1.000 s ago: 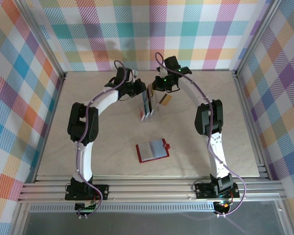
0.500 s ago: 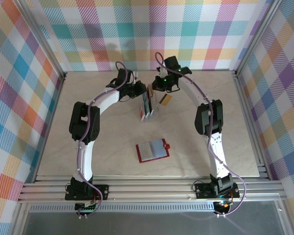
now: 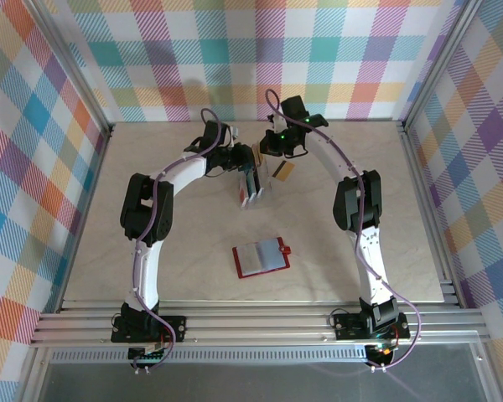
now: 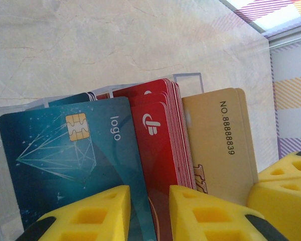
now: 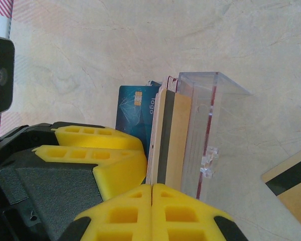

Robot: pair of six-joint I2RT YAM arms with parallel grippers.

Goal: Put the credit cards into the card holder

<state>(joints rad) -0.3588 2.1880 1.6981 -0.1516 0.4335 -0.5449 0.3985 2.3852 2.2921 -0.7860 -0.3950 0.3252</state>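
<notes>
L pincer (image 4: 148, 201) narrow, straddling cards (image 4: 160, 135) in rack (image 5: 210, 100). R pincer (image 5: 151, 193) pressed closed; you can't tell if a card's pinched.

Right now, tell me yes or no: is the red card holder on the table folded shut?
No, the card holder lies opened flat on the table, its grey inner pockets facing up.

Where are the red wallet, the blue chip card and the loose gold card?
red wallet (image 3: 256, 259): top view, grey inside.
blue chip card (image 4: 65, 160): left wrist view, its face.
loose gold card (image 3: 283, 172): top view, its middle.
</notes>
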